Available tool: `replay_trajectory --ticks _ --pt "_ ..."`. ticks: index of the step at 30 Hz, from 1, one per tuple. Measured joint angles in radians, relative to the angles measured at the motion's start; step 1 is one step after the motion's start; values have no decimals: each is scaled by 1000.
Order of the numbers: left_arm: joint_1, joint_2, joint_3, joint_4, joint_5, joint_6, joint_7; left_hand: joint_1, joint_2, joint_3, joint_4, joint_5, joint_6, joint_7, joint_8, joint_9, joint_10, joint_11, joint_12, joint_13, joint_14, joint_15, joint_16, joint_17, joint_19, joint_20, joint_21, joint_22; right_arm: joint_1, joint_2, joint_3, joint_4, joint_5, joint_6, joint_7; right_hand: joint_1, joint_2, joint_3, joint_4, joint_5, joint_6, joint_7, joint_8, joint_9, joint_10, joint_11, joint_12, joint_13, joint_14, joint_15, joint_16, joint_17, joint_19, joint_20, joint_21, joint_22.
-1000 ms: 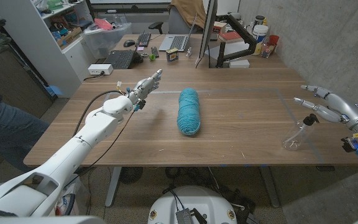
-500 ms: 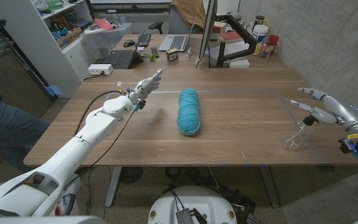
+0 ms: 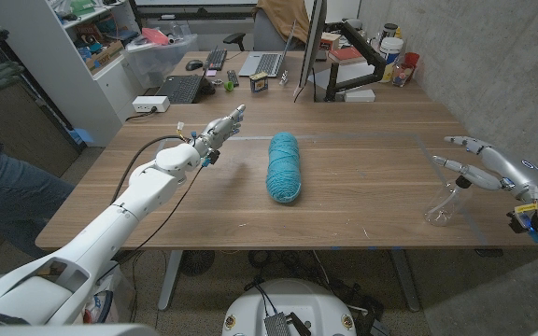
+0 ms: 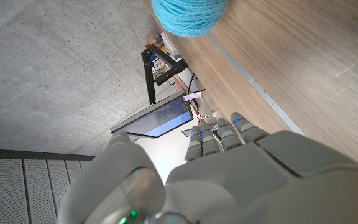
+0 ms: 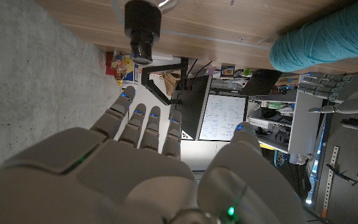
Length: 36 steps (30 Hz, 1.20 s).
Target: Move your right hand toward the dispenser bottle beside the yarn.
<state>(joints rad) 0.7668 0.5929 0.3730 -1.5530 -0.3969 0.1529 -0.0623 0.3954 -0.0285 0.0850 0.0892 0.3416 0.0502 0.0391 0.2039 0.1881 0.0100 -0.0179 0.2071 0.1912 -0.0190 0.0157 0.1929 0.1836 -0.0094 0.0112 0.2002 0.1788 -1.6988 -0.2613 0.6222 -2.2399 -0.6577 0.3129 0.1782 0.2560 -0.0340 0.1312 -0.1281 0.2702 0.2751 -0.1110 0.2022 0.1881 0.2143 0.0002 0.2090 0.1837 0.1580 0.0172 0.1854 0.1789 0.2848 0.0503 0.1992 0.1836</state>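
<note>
- The head view looks down from above onto the whole bench (image 3: 344, 201), arms entering from the bottom corners.
- The left wrist view sits close behind the left hand (image 4: 229, 174), turned over, facing the yarn (image 4: 188, 14) and a monitor (image 4: 160, 118).
- The right wrist view looks along the right hand (image 5: 135, 168), close to the dispenser bottle (image 5: 143, 25).
- All three views share the yarn.

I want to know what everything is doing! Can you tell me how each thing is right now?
Right hand: open, fingers spread, above the dispenser bottle, not touching.
Dispenser bottle: clear, upright on the table, black pump top.
Yarn: teal skein, lying on the table.
Left hand: open, holding nothing.
</note>
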Motion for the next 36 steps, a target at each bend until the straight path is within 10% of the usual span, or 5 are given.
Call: replay_trajectory --ticks 36 --pt "16 6 -1 -32 1 7 12 0 0 -7 2 0 5 -5 0 0 0 0 0 0 0 0 0 0 0 0 0 0 -18 -29 -13 20 -83 -36 -41 0 0 -4 4 4 7 -7 0 0 9 -9 8 0 19 2 0 0 -18 32 0 0"
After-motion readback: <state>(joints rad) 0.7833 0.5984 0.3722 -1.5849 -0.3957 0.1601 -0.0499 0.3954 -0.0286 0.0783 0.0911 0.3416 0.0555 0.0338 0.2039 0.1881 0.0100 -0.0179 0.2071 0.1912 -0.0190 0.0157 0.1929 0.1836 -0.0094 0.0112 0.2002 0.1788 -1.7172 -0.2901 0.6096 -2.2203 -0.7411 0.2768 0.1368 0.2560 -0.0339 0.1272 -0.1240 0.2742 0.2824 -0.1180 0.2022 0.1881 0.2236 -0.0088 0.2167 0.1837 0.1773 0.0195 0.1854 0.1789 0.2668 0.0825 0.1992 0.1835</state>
